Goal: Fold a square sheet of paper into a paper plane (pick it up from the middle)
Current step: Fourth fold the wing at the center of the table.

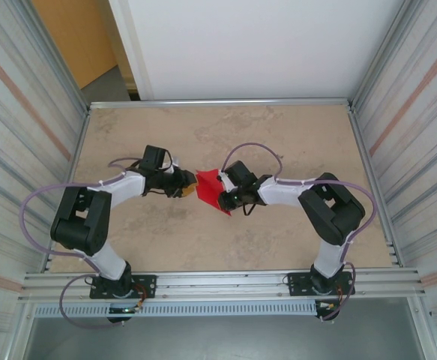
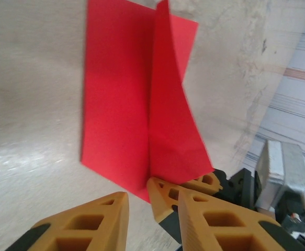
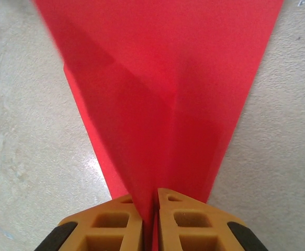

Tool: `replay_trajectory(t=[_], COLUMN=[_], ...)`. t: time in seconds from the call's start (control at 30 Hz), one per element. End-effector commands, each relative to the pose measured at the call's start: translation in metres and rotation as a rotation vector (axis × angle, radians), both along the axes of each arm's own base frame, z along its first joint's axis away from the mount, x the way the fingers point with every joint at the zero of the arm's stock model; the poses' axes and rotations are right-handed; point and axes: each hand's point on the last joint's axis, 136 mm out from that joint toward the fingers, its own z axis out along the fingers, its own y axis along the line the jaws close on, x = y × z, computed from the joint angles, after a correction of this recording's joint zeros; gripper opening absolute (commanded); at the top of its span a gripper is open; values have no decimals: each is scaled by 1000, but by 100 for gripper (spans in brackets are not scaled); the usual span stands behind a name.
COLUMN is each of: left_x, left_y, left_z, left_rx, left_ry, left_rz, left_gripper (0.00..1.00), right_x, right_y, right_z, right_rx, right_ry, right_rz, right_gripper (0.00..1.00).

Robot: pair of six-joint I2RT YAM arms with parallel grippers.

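Because the square sheet of paper (image 3: 162, 94) looks light and floppy, grip where it's folded: right gripper (image 3: 156, 196) clamps it there; left gripper (image 1: 187, 189) jaws gape empty just beside.

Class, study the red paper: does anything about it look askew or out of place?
Yes. The square sheet of paper is not lying flat: one flap stands up along a crease, pinched in the right gripper, while the rest lies on the table. Nothing looks torn or spilled.
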Motion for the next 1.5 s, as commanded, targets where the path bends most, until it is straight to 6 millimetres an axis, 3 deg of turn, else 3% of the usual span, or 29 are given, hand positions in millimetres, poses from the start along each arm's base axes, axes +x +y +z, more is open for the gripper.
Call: replay_trajectory(t=[0.0,0.57,0.93,1.47], left_x=[-2,-13,-12,-8], left_y=[-11,-13,-16,-23], left_z=[-5,-13,-5,-52], left_rx=[-40,-24,2,29], left_ry=[-4,-94,-171,-192], left_rz=[-16,-27,-50,-63], left_gripper=[29,28,29,12], right_x=[-3,-18,-14,3], right_y=[3,0,-4,10], right_z=[-2,-4,12,19], right_rx=[36,112,78,13], right_ry=[67,262,201,-41], right_rz=[25,7,25,44], right_gripper=[14,17,21,27])
